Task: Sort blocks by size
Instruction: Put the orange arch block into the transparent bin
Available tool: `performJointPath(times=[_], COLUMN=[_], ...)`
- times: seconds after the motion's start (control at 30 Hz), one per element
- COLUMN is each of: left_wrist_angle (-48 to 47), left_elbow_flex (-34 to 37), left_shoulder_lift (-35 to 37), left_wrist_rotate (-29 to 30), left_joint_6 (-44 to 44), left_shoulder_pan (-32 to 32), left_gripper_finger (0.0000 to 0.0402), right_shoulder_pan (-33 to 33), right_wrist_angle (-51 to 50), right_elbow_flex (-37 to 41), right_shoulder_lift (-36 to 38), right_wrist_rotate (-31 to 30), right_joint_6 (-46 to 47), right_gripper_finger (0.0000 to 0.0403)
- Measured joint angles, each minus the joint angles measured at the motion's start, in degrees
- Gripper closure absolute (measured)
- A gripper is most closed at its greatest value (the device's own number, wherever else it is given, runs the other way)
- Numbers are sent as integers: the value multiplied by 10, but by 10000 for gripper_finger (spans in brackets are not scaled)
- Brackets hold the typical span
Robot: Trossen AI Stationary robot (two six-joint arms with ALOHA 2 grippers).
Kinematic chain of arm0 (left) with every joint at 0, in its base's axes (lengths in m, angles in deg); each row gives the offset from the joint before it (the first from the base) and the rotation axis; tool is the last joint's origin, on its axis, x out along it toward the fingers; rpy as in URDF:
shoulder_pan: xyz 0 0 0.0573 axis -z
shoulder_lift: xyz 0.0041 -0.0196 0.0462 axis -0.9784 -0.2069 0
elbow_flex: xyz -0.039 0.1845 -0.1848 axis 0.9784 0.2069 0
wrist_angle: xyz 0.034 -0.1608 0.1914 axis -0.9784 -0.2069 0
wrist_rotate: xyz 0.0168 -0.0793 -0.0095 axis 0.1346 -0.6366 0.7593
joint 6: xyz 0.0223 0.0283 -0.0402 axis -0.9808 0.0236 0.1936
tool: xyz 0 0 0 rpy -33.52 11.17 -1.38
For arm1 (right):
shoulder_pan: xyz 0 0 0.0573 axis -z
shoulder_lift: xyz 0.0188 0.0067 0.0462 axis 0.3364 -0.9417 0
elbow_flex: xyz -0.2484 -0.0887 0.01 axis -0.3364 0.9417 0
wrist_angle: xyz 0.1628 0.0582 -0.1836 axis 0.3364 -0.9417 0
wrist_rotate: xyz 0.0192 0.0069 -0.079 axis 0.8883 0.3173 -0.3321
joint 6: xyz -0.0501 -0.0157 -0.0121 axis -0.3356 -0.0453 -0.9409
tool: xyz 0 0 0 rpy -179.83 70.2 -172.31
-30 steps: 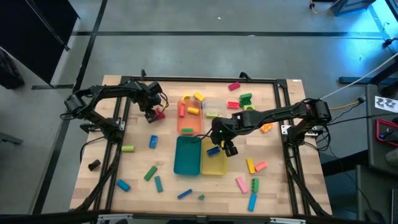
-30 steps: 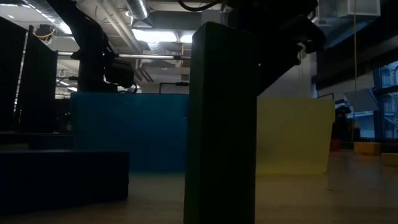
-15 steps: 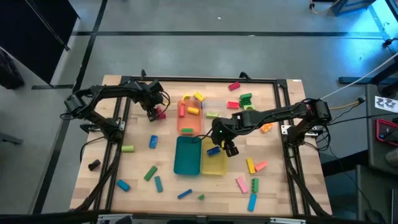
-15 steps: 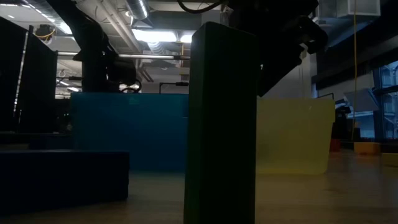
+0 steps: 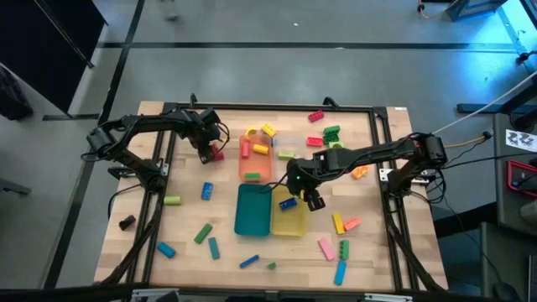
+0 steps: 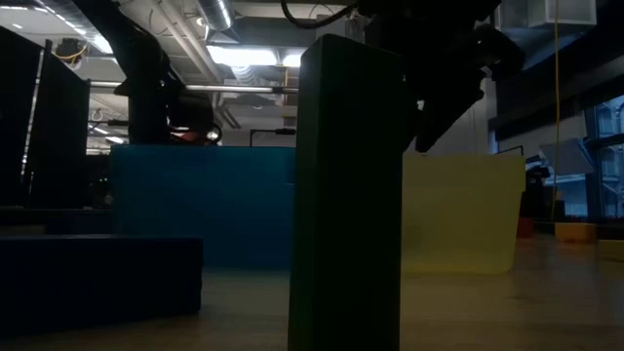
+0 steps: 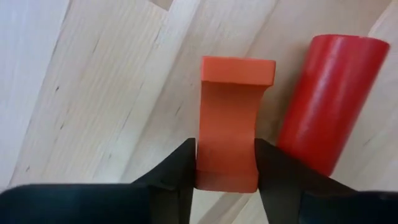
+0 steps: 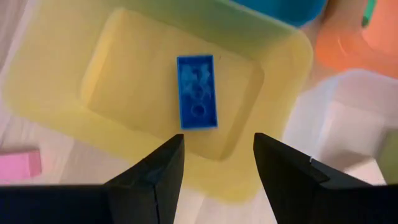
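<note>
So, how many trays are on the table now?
4, clustered together: the orange tray beside the clear tray, and below them in the high view the teal tray beside the yellow tray.

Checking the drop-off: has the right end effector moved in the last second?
Barely. The right end effector, open, hovers over the yellow tray much as before; its blue block now lies in the tray.
</note>
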Motion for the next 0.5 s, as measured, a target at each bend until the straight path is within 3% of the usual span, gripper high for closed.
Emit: performJointPath(times=[0.33, 0.5], left_wrist_angle=[-1, -4], left_elbow_flex=[-4, -43], left_shoulder_lift=[0, 0], left_wrist_rotate=[-11, -11], left_joint_6=[20, 13], left_shoulder_pan=[0, 0], left_gripper_finger=[284, 284], right_shoulder_pan=[0, 5], right_wrist_angle=[-76, -150], right_elbow_flex=[-52, -84], right_shoulder_lift=[0, 0], right_wrist_rotate=[-53, -105], right_joint_6=[0, 0], right_gripper_finger=[208, 208])
